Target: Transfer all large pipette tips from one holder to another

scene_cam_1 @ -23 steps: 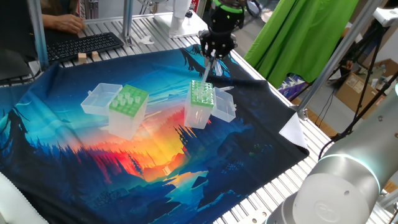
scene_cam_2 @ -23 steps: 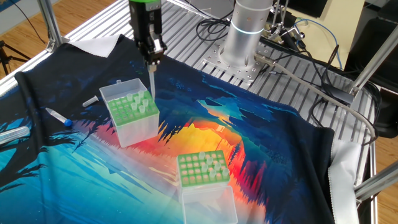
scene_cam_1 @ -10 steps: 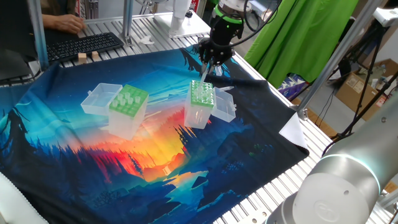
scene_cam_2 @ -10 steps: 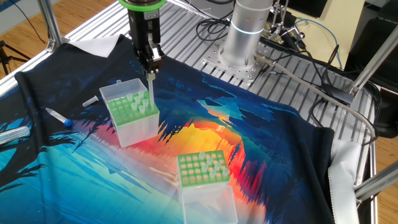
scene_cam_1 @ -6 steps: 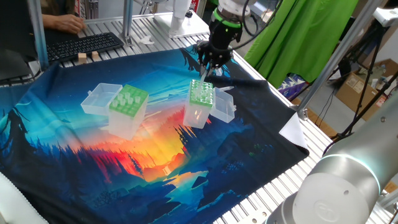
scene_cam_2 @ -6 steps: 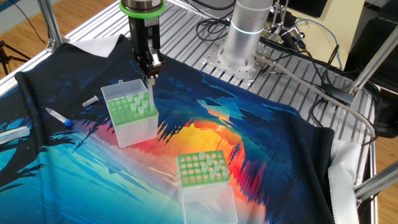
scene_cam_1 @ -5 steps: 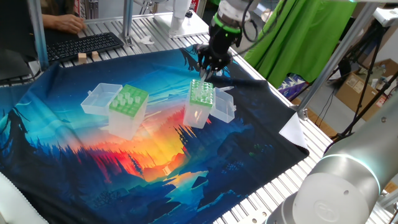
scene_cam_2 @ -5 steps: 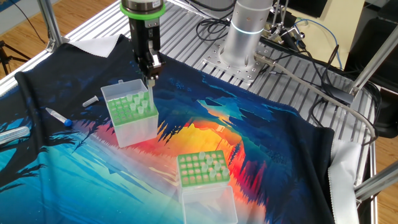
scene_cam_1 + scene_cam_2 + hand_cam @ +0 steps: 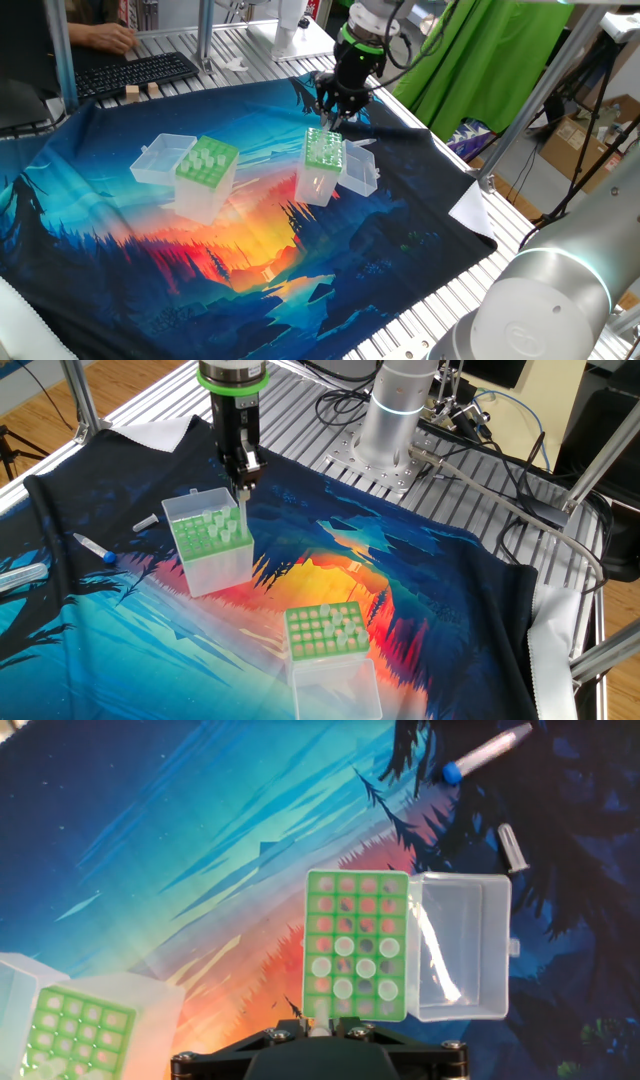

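The black two-finger gripper (image 9: pixel 241 482) points straight down over the near edge of the narrower clear plastic box with a green hole plate (image 9: pixel 208 533), its fingers drawn narrow on a slender translucent whitish pipette tip (image 9: pixel 241 512) whose lower end reaches that plate, where several other tips already stand. The wider clear box with a light-green plate (image 9: pixel 325 631) holding more tips sits well apart on the colourful printed cloth (image 9: pixel 420 590). A blue-capped clear tube (image 9: pixel 487 750) and a small clear tube (image 9: pixel 512 847) lie beyond the narrower box's open clear lid (image 9: pixel 461 947), and bare cloth surrounds both boxes out to the slatted metal table (image 9: pixel 310 415).
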Available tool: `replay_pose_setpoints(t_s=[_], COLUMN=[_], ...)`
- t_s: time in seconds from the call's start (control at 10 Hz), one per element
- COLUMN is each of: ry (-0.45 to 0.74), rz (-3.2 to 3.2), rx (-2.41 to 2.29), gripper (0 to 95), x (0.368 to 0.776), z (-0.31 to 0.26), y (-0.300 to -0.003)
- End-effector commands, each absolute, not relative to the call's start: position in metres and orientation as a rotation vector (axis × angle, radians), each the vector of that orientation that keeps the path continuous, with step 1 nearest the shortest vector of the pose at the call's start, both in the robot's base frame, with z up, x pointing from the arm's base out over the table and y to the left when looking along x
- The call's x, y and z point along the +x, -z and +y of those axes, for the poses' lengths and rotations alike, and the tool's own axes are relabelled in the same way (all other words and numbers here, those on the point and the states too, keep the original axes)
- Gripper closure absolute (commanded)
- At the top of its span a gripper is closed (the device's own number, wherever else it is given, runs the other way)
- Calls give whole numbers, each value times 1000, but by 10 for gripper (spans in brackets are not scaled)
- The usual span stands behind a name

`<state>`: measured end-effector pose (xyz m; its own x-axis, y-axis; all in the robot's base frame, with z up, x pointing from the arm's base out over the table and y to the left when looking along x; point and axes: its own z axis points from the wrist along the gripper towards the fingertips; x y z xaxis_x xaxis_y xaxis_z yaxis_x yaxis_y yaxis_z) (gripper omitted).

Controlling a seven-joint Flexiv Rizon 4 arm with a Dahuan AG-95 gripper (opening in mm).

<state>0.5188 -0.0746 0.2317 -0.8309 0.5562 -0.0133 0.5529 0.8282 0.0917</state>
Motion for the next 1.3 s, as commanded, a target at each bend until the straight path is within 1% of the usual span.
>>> replay_pose_setpoints(t_s=[0.1, 0.2, 0.3, 1.3], ry=[-127, -126, -137, -137], rz=[2963, 2964, 2963, 2963], rx=[904, 900, 907, 907], gripper=[570, 570, 760, 760], x=[516, 516, 515, 515], z=[-74, -72, -69, -69], y=[-233, -234, -236, -236])
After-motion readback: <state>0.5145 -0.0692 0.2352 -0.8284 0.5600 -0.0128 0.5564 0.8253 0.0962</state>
